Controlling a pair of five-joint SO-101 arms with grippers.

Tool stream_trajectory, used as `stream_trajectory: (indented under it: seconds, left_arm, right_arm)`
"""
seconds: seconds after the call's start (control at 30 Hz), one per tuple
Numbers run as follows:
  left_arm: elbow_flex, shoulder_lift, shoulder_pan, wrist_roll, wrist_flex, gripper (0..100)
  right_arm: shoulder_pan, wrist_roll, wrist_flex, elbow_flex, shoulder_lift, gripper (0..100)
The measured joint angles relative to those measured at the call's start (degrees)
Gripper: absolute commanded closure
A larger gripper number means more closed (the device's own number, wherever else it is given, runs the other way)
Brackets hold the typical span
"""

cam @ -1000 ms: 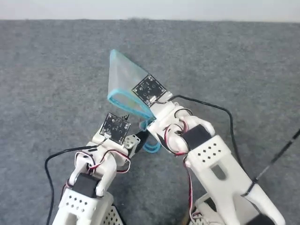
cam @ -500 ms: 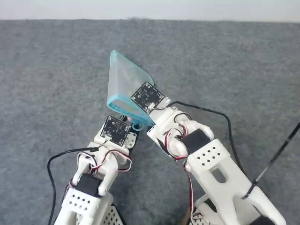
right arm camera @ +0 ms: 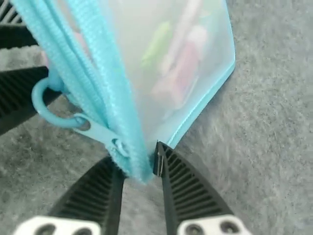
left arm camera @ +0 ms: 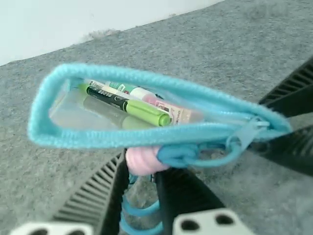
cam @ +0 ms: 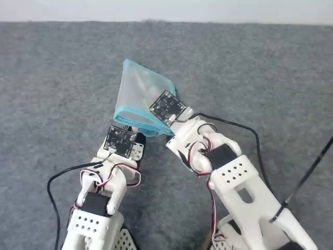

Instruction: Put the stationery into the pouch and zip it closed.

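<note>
The clear pouch [cam: 138,91] with blue trim is held up off the table between both arms. Its mouth [left arm camera: 73,107] gapes, and a green marker [left arm camera: 129,105] and other pens lie inside. My left gripper [left arm camera: 142,171] is shut on a pink piece [left arm camera: 142,160] of the zipper pull, just under the near rim; in the high view it [cam: 136,136] sits below the mouth. A blue ring [left arm camera: 195,152] links that pull to the slider [left arm camera: 249,129]. My right gripper [right arm camera: 142,169] is shut on the pouch's end corner beside the slider [right arm camera: 98,132].
Grey carpet [cam: 270,73] covers the table on all sides of the pouch. Black and red cables [cam: 244,125] trail from both arms near the front. A pale wall runs along the far edge [cam: 166,13].
The left gripper has shifted left and closer under the pouch mouth, pulling the blue ring with it. The pouch has swung slightly left and its mouth looks narrower.
</note>
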Motion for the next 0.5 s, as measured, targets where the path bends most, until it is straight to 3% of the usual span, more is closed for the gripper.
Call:
stream_trajectory:
  seconds: [0.13, 0.3, 0.5]
  left_arm:
    - [0.0, 0.0, -2.46, 0.0, 0.0, 99]
    - [-0.26, 0.0, -10.9, 1.76, 0.0, 99]
    - [-0.26, 0.0, -11.69, 2.11, 0.0, 99]
  right_arm:
    - [2.55, 0.0, 0.0, 0.0, 0.0, 99.3]
    - [8.53, 0.18, 0.35, 1.41, 0.0, 99.3]
    - [10.29, 0.35, 0.62, 1.76, -0.09, 99.2]
